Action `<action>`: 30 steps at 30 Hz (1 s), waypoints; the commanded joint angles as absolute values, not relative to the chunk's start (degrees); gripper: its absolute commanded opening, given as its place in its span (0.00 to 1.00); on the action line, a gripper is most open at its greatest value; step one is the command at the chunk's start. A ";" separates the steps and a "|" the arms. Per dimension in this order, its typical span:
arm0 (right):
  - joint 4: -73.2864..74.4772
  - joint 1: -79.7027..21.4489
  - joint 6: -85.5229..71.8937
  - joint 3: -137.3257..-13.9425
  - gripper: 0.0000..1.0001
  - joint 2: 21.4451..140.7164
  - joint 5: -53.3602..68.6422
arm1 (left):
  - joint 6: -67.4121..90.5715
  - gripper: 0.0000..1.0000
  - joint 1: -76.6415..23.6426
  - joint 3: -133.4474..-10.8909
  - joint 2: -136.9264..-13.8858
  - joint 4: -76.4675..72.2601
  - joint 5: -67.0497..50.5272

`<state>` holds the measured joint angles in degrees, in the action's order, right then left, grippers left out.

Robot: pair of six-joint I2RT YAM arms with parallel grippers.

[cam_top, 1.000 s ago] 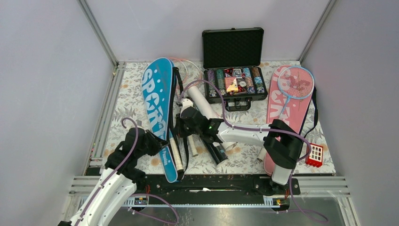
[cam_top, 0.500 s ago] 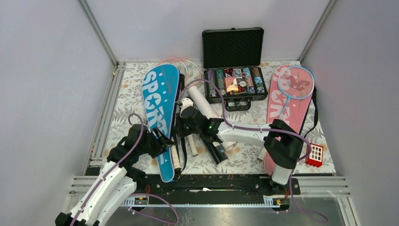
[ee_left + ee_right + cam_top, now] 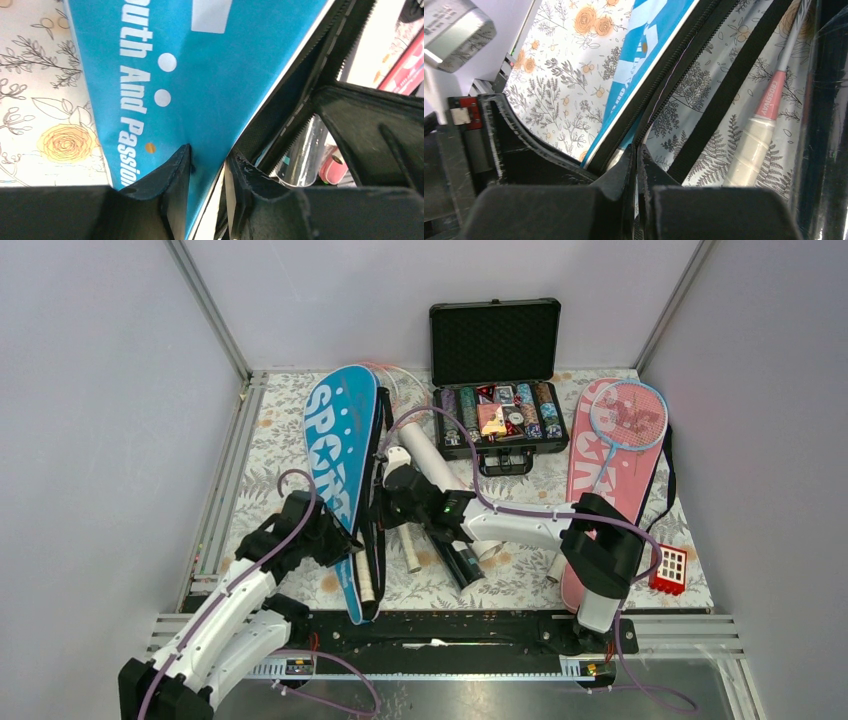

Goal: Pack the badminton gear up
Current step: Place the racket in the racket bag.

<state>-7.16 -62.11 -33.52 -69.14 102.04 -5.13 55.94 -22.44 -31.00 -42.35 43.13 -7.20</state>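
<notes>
The blue "SPORT" cover (image 3: pixel 338 465) lies left of centre, its zip side open. My left gripper (image 3: pixel 338 540) (image 3: pixel 207 161) is closed on the upper flap's white-piped edge (image 3: pixel 215 100), one finger on top and one inside. My right gripper (image 3: pixel 385 505) (image 3: pixel 635 152) is shut at the cover's black zip edge (image 3: pixel 659 95). The pink racket's white grip (image 3: pixel 751 150) lies beside the strap. A white tube (image 3: pixel 430 462) and a dark tube (image 3: pixel 462 562) lie by the right arm. A light-blue racket (image 3: pixel 627 415) rests on the pink cover (image 3: pixel 600 480).
The open black case of poker chips (image 3: pixel 497 390) stands at the back centre. A small red block (image 3: pixel 668 568) sits at the front right. Metal rails (image 3: pixel 225 490) line the mat's left side, and grey walls close it in.
My left gripper has stayed in about the same place, and its jaws opened and closed again on the flap's edge. The blue cover's head has swung a little to the right. The right arm has stayed put.
</notes>
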 commanded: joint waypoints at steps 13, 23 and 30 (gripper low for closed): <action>-15.89 -61.17 -37.41 -67.52 0.00 99.65 -0.74 | 58.19 0.27 -22.06 -33.11 -46.60 40.44 -3.04; -14.30 -61.17 -34.62 -67.97 0.00 98.23 -1.23 | 44.96 0.62 -21.23 -51.27 -50.25 45.38 2.80; -15.47 -61.17 -35.52 -65.83 0.00 97.59 -2.45 | 34.43 0.61 -19.39 -67.05 -65.27 48.12 8.27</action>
<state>-11.07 -61.10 -35.77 -66.35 101.41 -2.09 42.46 -21.02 -60.84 -59.66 47.07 3.22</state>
